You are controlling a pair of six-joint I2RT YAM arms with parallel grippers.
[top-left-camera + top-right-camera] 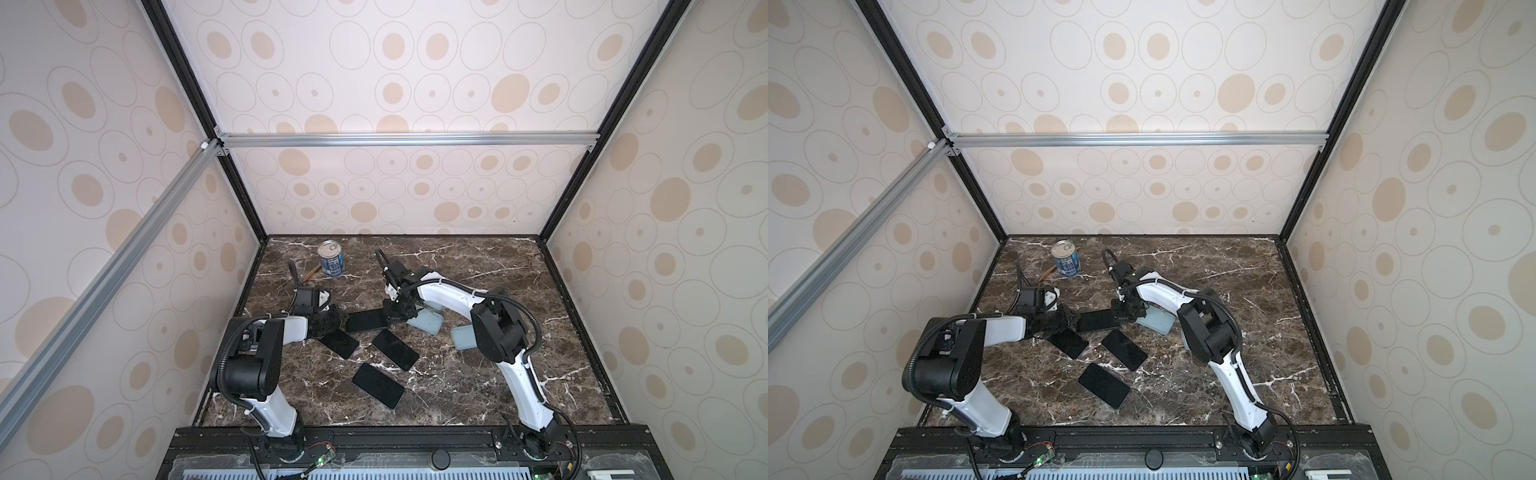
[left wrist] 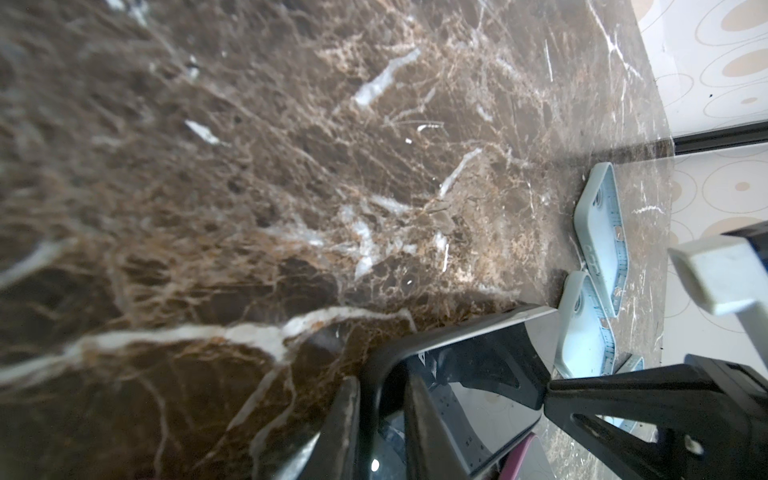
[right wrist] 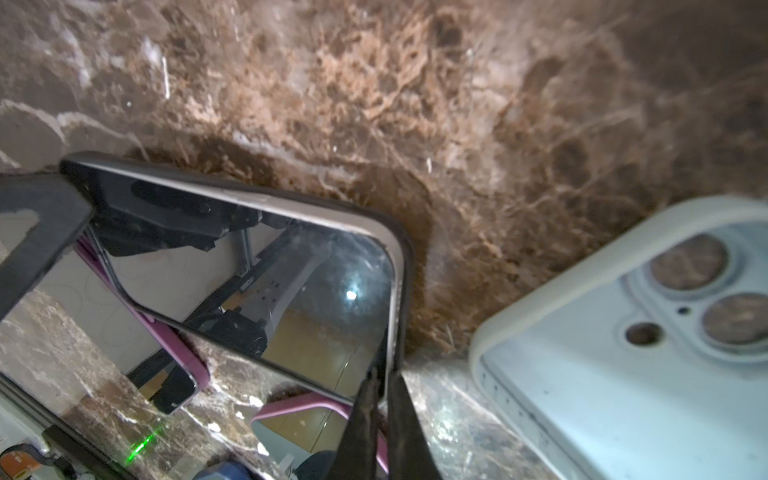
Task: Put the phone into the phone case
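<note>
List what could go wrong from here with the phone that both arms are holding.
1. The right fingers pinch the phone only by its thin edge near a corner; it may slip or twist if the arms move unevenly.
2. The left fingers grip the opposite end, so any pull apart could break one grip.
3. A second phone lies just beside and below it; a drop would likely hit it.
</note>
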